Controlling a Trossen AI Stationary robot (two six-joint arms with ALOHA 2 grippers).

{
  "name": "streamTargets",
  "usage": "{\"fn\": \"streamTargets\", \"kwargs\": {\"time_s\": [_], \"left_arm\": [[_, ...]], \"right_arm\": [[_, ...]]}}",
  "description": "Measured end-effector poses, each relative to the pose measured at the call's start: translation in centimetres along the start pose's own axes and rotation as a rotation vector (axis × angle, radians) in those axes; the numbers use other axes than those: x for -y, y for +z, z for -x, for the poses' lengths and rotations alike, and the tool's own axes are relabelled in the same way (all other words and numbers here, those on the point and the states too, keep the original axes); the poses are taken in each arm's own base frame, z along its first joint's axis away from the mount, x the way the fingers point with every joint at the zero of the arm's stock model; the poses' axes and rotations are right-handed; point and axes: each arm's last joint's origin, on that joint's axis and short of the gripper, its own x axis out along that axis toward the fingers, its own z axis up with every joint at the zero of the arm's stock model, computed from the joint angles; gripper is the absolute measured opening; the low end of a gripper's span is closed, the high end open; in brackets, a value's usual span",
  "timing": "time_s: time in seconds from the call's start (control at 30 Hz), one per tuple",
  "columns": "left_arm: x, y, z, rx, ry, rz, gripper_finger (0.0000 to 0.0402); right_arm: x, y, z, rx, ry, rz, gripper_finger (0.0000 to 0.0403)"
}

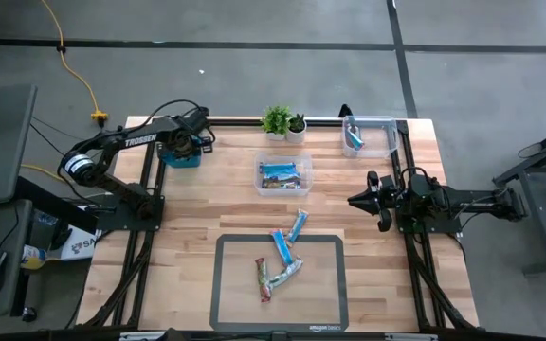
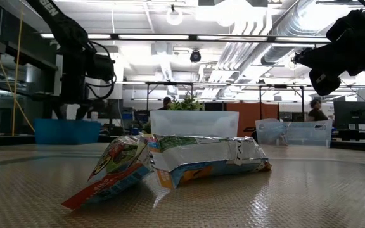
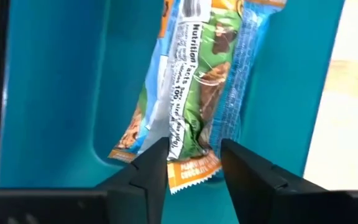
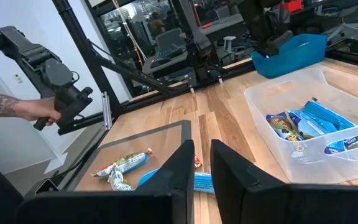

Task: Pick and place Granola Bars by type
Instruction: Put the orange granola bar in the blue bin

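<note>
Right up against the low camera sit two crinkled granola bars [image 2: 170, 164] on the dark mat [image 1: 230, 284], a red-and-green one leaning on a longer pale one. From above, that mat holds a small cluster of bars at its middle, with two light blue bars [image 1: 290, 232] lying across its far edge onto the wood table [image 1: 188, 218].

Left gripper [image 3: 194, 168] is over at the far left corner, poking down into the blue bin [image 1: 180, 156]. Its fingers are parted a bit, and a green-wrapped bar [image 3: 197, 93] lies between and just beyond the tips, on top of other bars in the bin. The wrist view doesn't make it look pinched, more like loose in the gap.

Right gripper [image 4: 201, 165] hangs above the right side of the table, pointing inward, fingers close together with only a slim gap and nothing in them.

Middle clear tub [image 1: 284, 175] has several blue bars piled in it, and one with green on it shows in the right wrist view. Another clear tub [image 1: 373, 137] at the far right holds a blue bar too. Two little potted plants [image 1: 283, 123] sit along the far edge between the bins.

Off to the side in the right wrist view, a person's tattooed hand [image 4: 39, 112] grips a black handle.
</note>
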Motion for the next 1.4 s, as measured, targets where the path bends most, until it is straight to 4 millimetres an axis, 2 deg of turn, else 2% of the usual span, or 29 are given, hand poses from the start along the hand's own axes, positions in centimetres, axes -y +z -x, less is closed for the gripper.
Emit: {"fn": "streamTargets", "kwargs": {"time_s": [0.17,0.57,0.8,1.0,1.4], "left_arm": [[0.0,0.0,0.1,-0.014,-0.022,-0.019,0.0168],[-0.6,0.1,1.9,0.036,-0.082,0.000,0.0239],[-1.0,0.2,3.4,0.082,-0.149,-0.009,0.0248],[-1.6,0.5,6.0,0.175,-0.319,-0.040,0.0248],[-2.3,0.6,11.8,0.281,-0.880,-0.171,0.0248]], "right_arm": [[0.0,0.0,0.0,0.000,0.000,0.000,0.0040],[0.0,0.0,0.0,0.000,0.000,0.000,0.0037],[0.0,0.0,0.0,0.000,0.000,0.000,0.0035],[0.0,0.0,0.0,0.000,0.000,0.000,0.0039],[0.0,0.0,0.0,0.000,0.000,0.000,0.0037]]}}
